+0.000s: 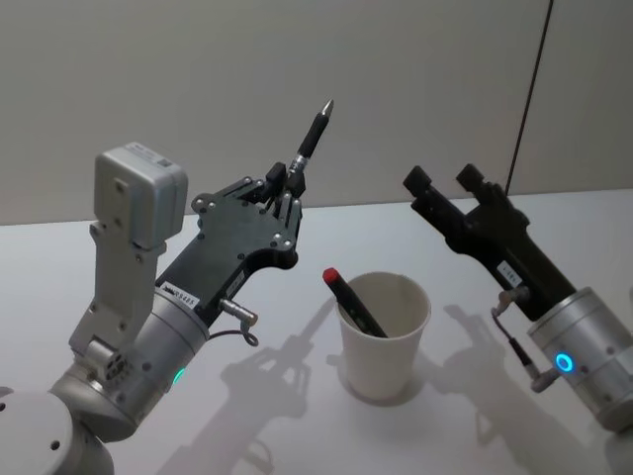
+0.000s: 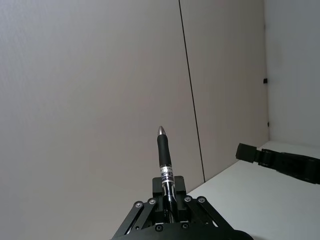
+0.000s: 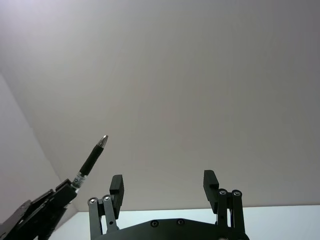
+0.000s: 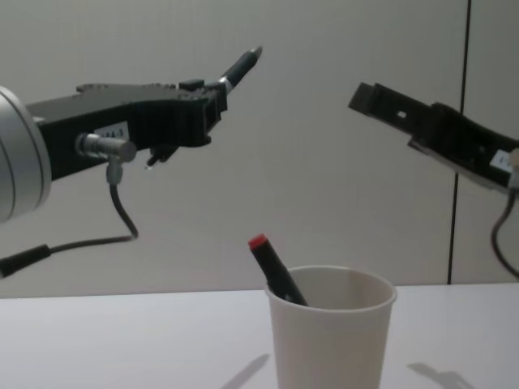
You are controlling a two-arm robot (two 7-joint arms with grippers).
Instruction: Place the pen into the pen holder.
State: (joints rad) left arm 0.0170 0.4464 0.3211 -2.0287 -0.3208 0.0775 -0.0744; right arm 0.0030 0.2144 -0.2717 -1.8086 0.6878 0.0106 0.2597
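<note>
A black marker with a red cap [image 1: 351,300] leans inside the plain white paper cup [image 1: 381,364] that serves as pen holder, its red end poking over the rim on the left. The cup stands on the white table [image 1: 297,430] between the two arms. The right gripper [image 1: 445,180] hangs raised to the cup's right, fingers spread and empty. The left gripper [image 1: 287,188] is high above the table to the cup's left, clenched on the lower end of the slim black pen [image 1: 312,143]. The pen juts past the fingertips, tilted up toward the grey wall [image 1: 297,69]. It has a black grip, a silver tip and a white label band near the fingers
</note>
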